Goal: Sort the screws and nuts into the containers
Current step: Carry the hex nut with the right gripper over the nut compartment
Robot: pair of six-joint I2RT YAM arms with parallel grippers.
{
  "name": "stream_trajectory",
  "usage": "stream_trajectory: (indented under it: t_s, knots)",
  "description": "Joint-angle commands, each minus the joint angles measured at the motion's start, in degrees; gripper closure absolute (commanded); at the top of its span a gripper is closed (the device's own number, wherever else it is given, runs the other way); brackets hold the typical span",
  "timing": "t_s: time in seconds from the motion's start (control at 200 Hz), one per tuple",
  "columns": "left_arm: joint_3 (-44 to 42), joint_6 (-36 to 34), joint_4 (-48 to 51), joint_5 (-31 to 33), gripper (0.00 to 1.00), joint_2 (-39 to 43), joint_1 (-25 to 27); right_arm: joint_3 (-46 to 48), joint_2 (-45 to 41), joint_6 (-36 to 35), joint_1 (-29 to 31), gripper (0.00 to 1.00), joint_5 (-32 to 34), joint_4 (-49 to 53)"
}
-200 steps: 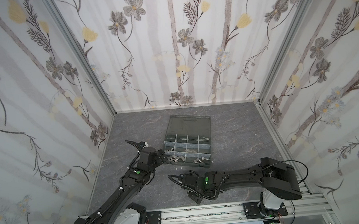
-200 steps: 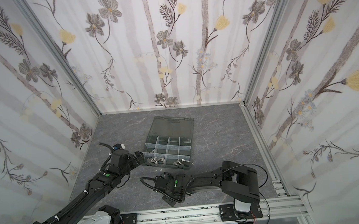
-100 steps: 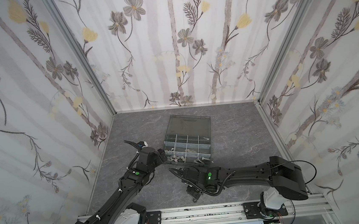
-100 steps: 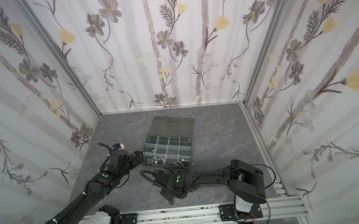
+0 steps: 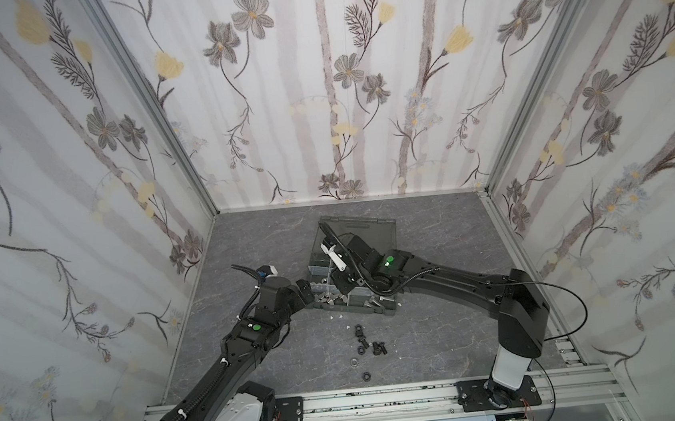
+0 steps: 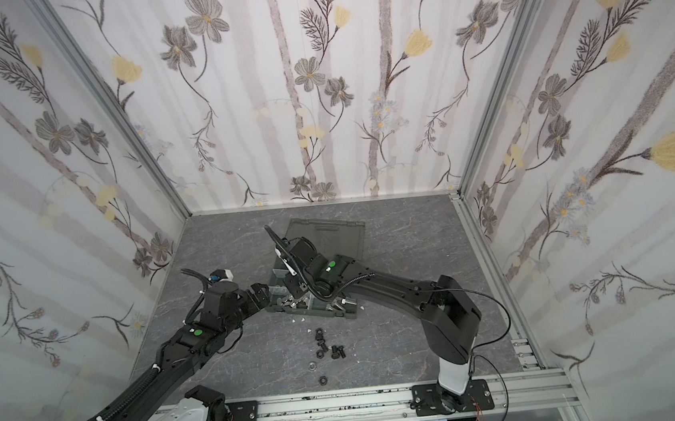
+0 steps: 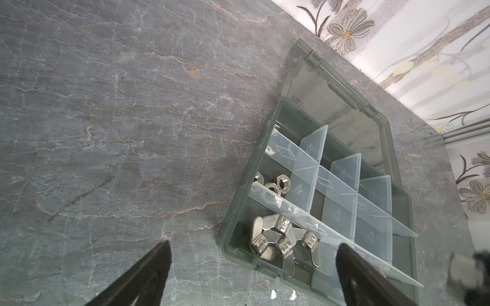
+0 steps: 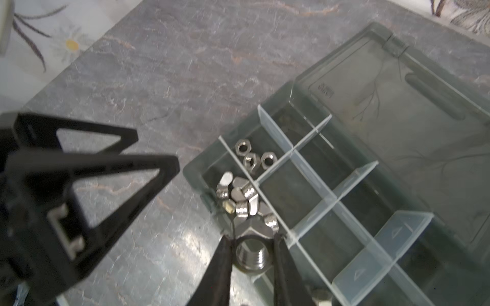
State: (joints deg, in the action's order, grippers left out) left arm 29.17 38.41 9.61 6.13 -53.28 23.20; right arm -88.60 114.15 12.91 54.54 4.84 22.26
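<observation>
Right wrist, nut pinched in right gripper

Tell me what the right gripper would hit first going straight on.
Likely the wing nuts piled in a corner cell; the right gripper, shut on a silver hex nut, points at them. Depth is unclear.

Shiny metal nuts, clear plastic dividers, matt veined tabletop
</observation>
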Motion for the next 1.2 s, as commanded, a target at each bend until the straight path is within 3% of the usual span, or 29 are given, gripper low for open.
stream_trajectory:
  t_s: [0.0,0.305,0.689,0.744,0.849,0.904,1.194]
  knots:
    - [-0.9,1.4,-0.8,-0.3,0.0,1.1,-0.2,-6.1,4.9,-2.3,-1.6,0.77,-2.5,-2.2]
    - [-3.8,3.0,-0.9,-0.5,0.0,4.9,-0.3,-16.1,16.5,-0.7,-3.0,0.77,-6.5,-2.3]
    - [-4.1,3.6,-0.9,-1.0,0.0,5.6,-0.3,-16.2,19.3,0.2,-3.1,0.75,-7.4,-2.7]
    - [-4.2,3.6,-0.9,-1.1,0.0,5.5,-0.3,-16.2,19.1,0.2,-3.1,0.69,-7.4,-2.7]
    - [-4.2,3.6,-0.9,-1.2,0.0,5.6,-0.3,-16.2,18.9,0.3,-3.2,0.4,-7.5,-2.7]
    - [-4.2,3.6,-0.9,-1.2,0.0,5.7,-0.3,-16.2,18.6,0.4,-3.2,0.31,-7.6,-2.8]
    - [-4.1,3.4,-1.0,-1.3,0.0,5.7,-0.3,-16.2,15.9,0.5,-3.5,0.22,-7.6,-3.6]
